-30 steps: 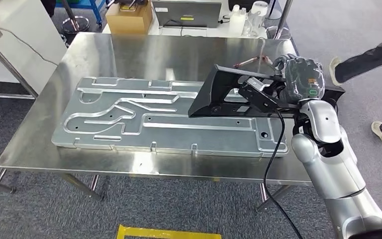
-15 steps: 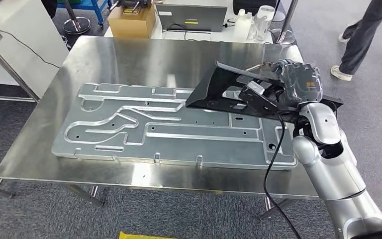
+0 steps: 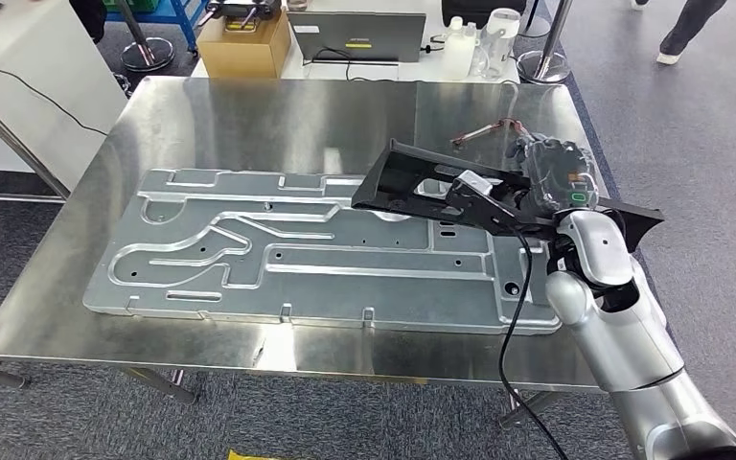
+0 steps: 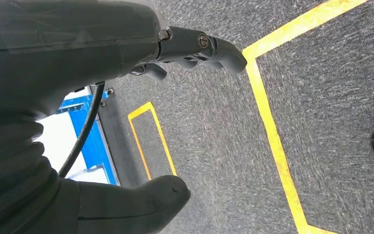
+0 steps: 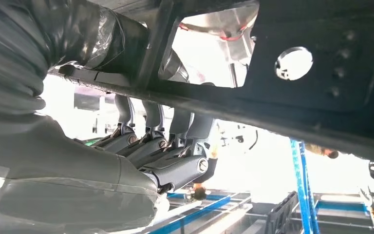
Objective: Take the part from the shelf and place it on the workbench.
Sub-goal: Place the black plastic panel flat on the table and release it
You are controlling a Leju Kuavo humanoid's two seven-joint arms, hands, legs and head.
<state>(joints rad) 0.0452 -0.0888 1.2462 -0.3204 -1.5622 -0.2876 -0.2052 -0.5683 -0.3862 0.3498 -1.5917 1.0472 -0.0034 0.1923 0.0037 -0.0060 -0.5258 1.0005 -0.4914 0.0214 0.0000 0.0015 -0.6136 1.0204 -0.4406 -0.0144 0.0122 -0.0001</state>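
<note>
1. One flat black plastic part with cut-out openings (image 3: pixel 422 187) is held by the right hand (image 3: pixel 554 177), raised and tilted over the right end of the workbench.
2. The right hand's fingers (image 5: pixel 151 146) curl around the part's edge (image 5: pixel 282 83), seen from beneath in the right wrist view.
3. The steel-topped workbench (image 3: pixel 278 115) carries a large, flat, grooved aluminium plate (image 3: pixel 297 249), and the part's raised end hangs above that plate's right portion; whether they touch cannot be told.
4. The left hand (image 4: pixel 126 63) hangs over grey carpet marked with yellow floor tape (image 4: pixel 272 136), its thumb and fingers apart and holding nothing.
5. A cardboard box (image 3: pixel 244 43) and a laptop (image 3: pixel 359 34) sit beyond the workbench's far edge.
</note>
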